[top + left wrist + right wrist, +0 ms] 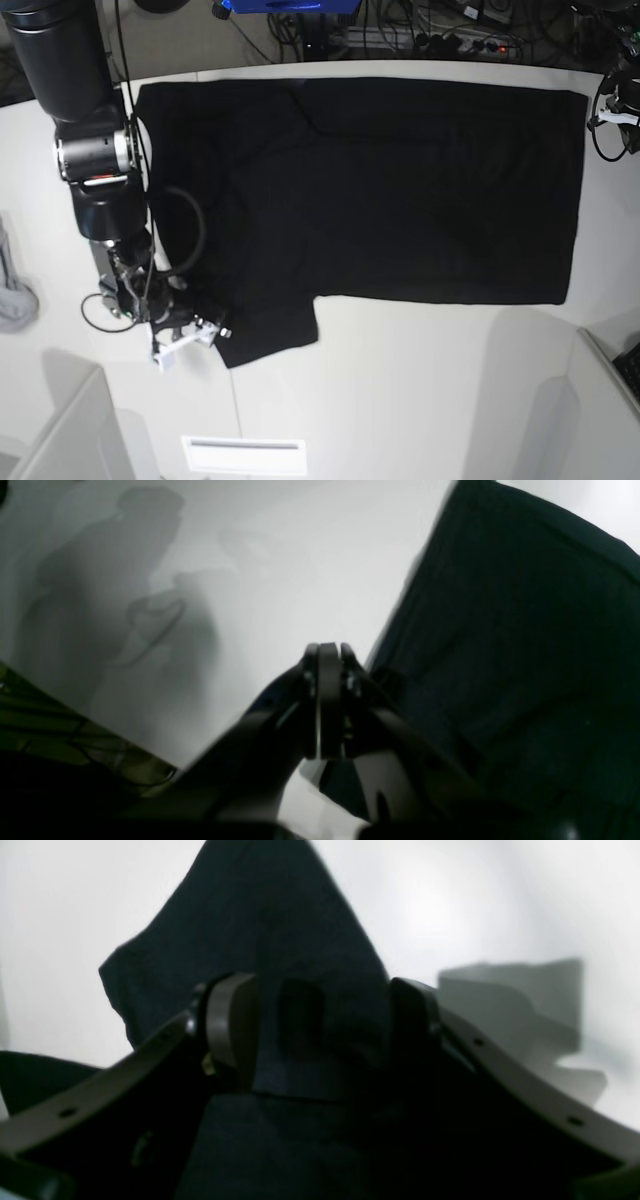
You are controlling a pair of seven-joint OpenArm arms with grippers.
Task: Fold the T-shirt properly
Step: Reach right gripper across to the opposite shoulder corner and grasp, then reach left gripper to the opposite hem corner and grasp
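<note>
A white table [400,380] fills most of the frame. Tangled cables [440,35] lie along the top edge. A white label [243,455] sits at the bottom left.

Right arm [92,150]: extends down the left side of the base view, wrist bent low. Right gripper [320,1025]: jaws spread wide, pads facing each other. Left gripper [327,700]: jaws pressed fully together, nothing between the pads. Left arm [620,100]: only a small part shows at the base view's right edge.
</note>
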